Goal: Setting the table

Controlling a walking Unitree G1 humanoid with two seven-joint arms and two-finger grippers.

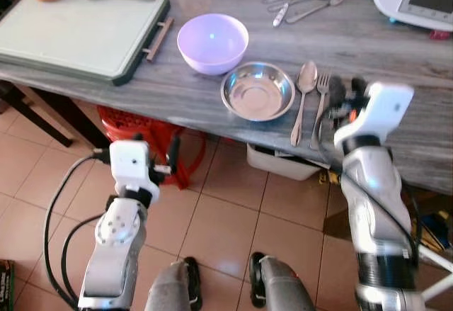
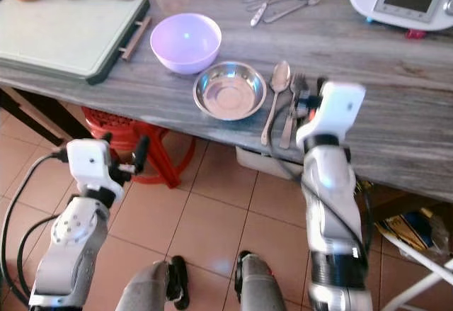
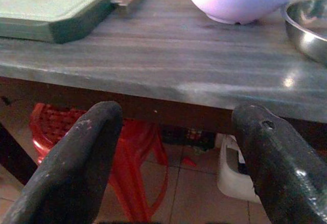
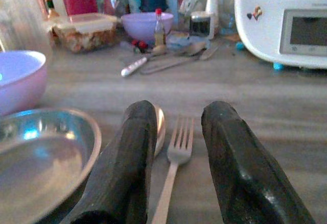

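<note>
My right hand [image 4: 176,157] hovers low over the grey worktop [image 1: 396,56], fingers parted and empty, straddling the fork [image 1: 320,109] that lies beside the spoon [image 1: 304,98] and steel bowl [image 1: 257,91]. I seem to be arranging cutlery (next, draw back and leave the fork). My left hand [image 3: 179,163] waits open in front of the edge.

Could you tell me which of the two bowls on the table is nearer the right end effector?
The steel bowl, beside the spoon and fork under the right end effector; the lilac bowl sits farther left.
</note>
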